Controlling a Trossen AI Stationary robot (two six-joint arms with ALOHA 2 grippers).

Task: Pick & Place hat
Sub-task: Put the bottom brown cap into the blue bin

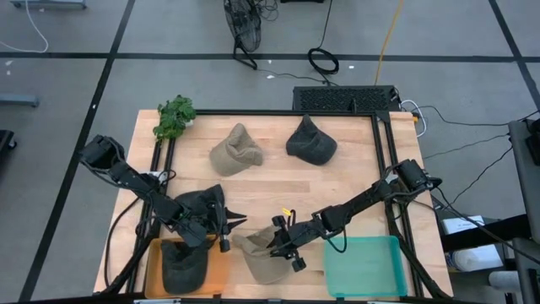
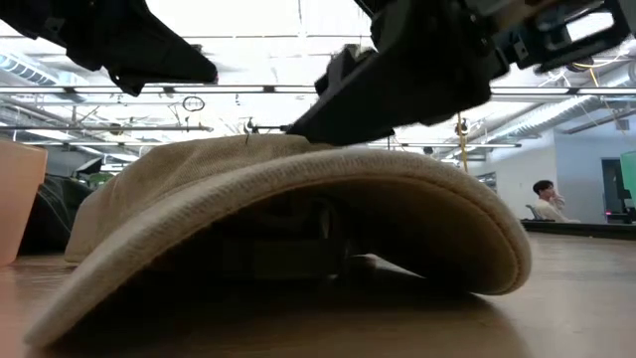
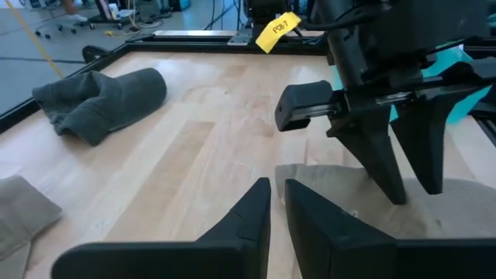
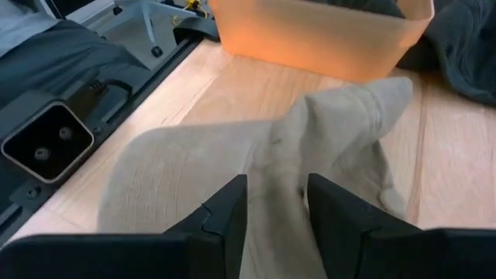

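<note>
Right gripper (image 1: 284,247) stands over the tan cap (image 1: 263,257) with its fingers (image 4: 221,213) apart, a raised fold of the crown between them and not yet pinched. That cap lies flat on the wooden table (image 1: 354,173), brim curving down in the low view, between the orange bin (image 1: 215,270) on one side of the gripper and the teal bin (image 1: 364,266) on the other. To do the grasp well, I judge the fingers should sink until the fold sits deep between the pads, then close firmly, since loose cloth can slip out of a shallow pinch. Left gripper (image 1: 229,223) waits just beside the cap's far edge, fingers nearly together and empty; the lift should rise clear of it.
</note>
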